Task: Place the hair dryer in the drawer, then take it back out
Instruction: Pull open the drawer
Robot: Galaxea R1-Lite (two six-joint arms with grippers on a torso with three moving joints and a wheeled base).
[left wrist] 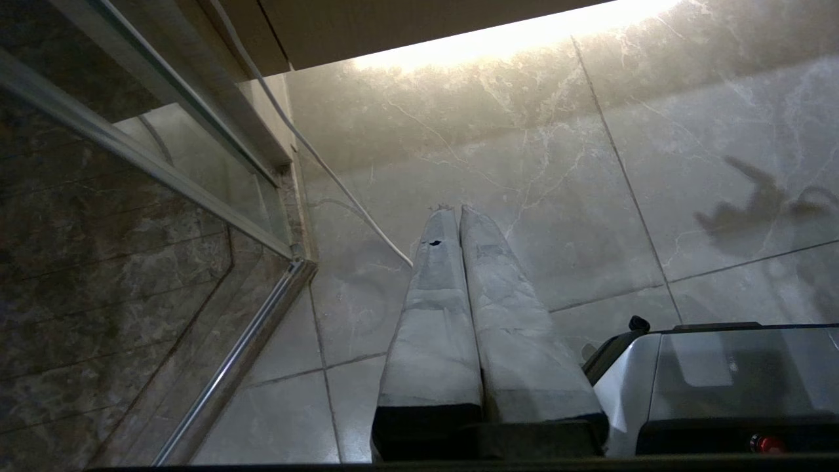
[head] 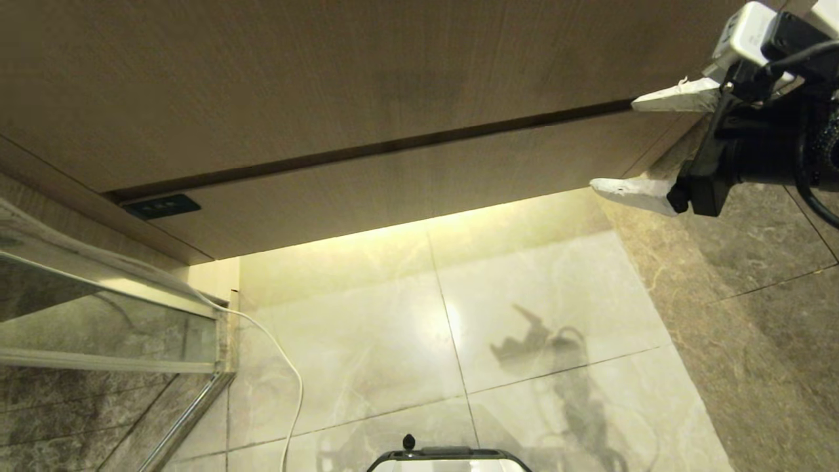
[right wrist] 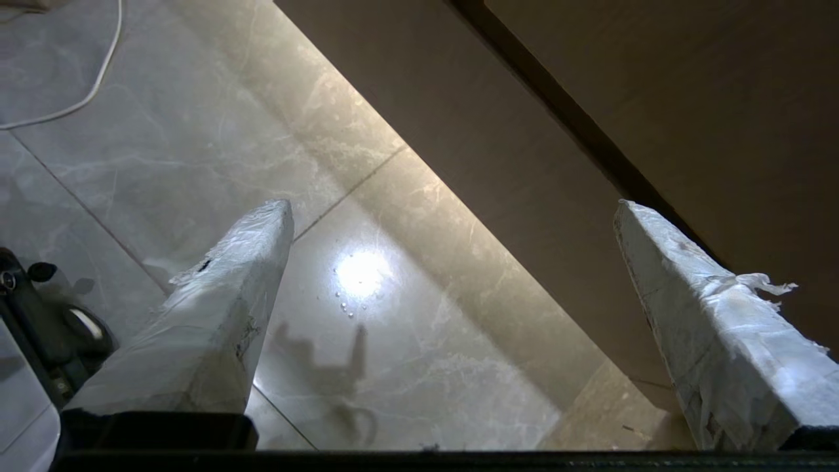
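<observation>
Your right gripper (head: 632, 144) stands spread as wide as it goes and holds nothing; its two white-wrapped fingers (right wrist: 216, 314) frame only bare floor and cabinet front in the right wrist view. In the head view it hangs at the right end of the cabinet, level with the dark seam between the two wood-grain fronts, one fingertip at that seam and the other over the lower edge, near the wood but not visibly touching it. That lower front, marked by the small dark label plate (head: 160, 206) at its left end, is the drawer (head: 419, 190), and you can see it sits flush and closed beneath the taller panel (head: 328, 78). Your left gripper (left wrist: 452, 216) hangs low by the robot's base (left wrist: 721, 387) with its fingers pressed together on nothing, pointing at the pale marble floor (head: 524, 314). A thin white cord (head: 288, 367) trails over the tiles beside the glass partition (head: 98, 328) on the left; where it leads you cannot tell. The hair dryer itself appears in none of the views, so its place cannot be told from here. As a judgement: with the drawer shut and nothing in either gripper, no step of the task shows as done, and opening the drawer, fetching the dryer, placing it in and taking it out all seem left.
</observation>
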